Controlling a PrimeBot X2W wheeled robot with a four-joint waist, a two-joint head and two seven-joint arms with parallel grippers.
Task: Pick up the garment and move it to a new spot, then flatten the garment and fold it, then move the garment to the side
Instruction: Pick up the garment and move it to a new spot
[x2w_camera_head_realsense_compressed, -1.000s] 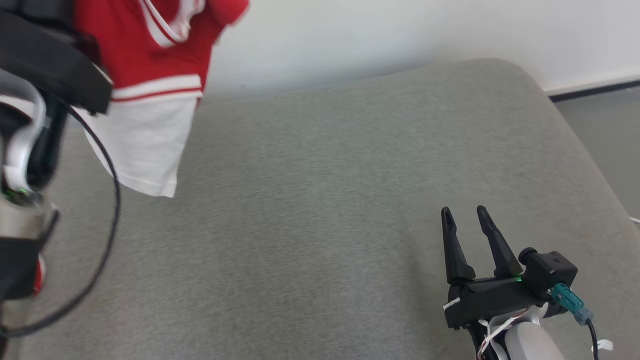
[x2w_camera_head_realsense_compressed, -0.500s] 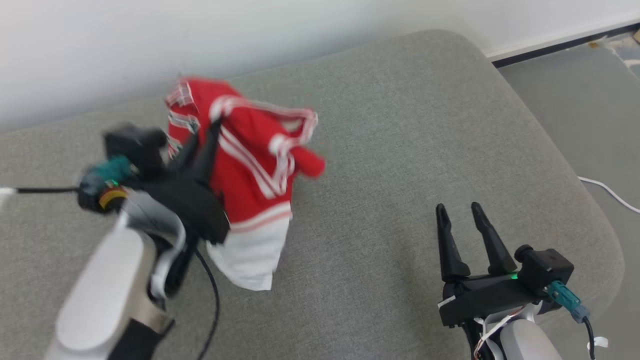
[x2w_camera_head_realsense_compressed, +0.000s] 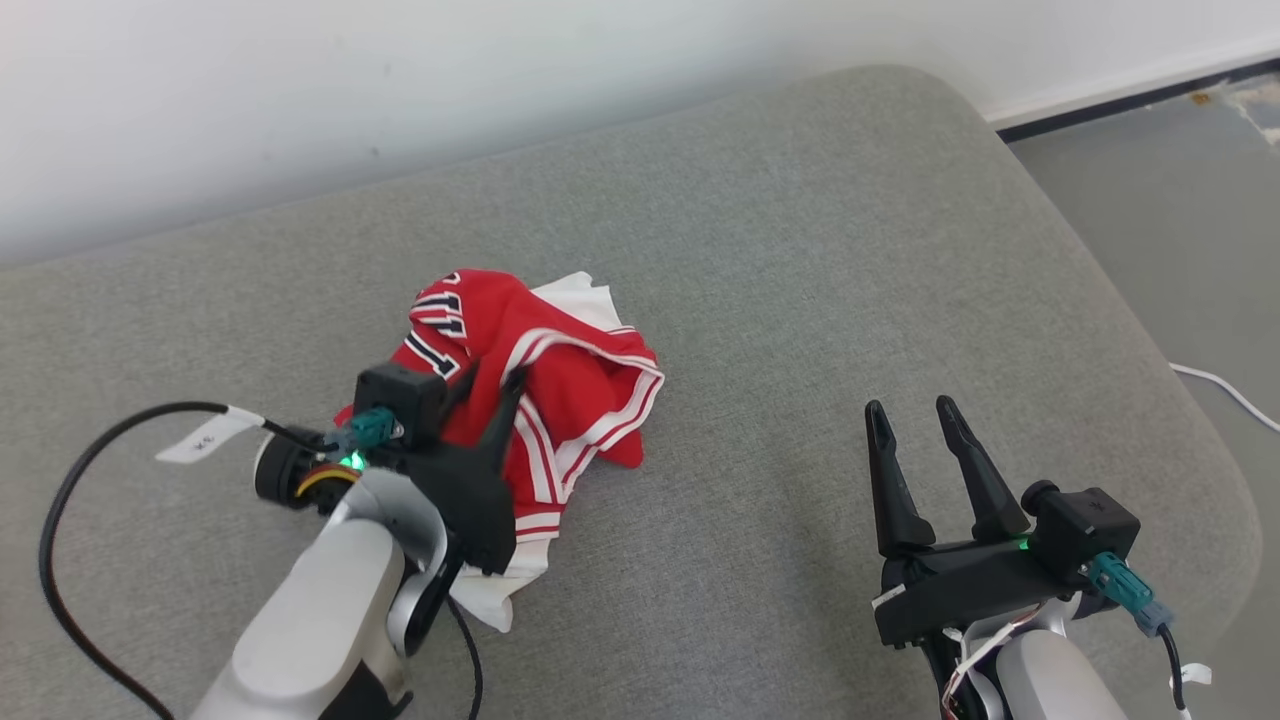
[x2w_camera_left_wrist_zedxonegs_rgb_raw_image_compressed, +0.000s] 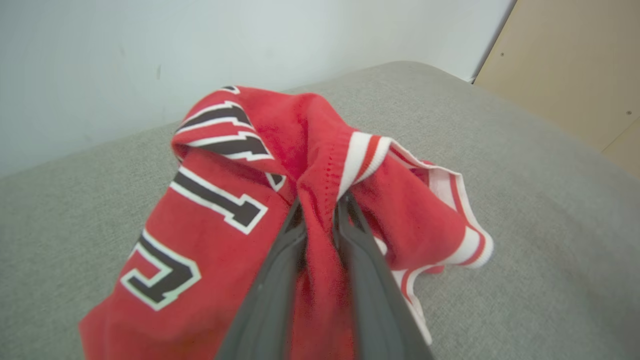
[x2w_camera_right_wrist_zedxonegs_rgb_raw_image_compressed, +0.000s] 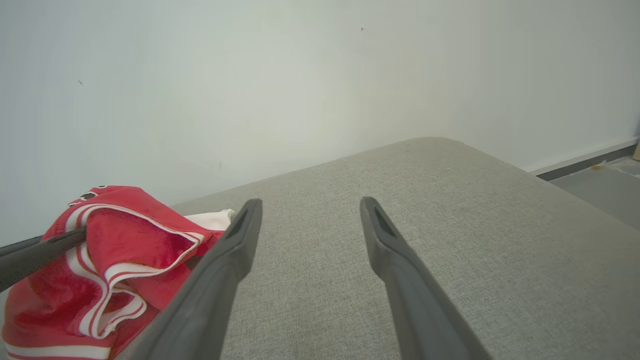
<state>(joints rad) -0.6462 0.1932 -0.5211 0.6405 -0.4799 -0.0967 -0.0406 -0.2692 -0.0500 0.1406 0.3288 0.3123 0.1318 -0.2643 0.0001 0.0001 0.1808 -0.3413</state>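
We find the garment, a red jersey with white trim, crumpled in a heap on the grey cushion, left of centre and short of the wall. The left gripper rests on its near side, jaws narrow, pinching a raised fold. The right gripper hovers well apart to the right, jaws wide, holding nothing.

Black block characters edged in white run across the crumpled red jersey. One reads as a "1", while the rest break up in the folds. A white tag nearby carries marks too small to read.
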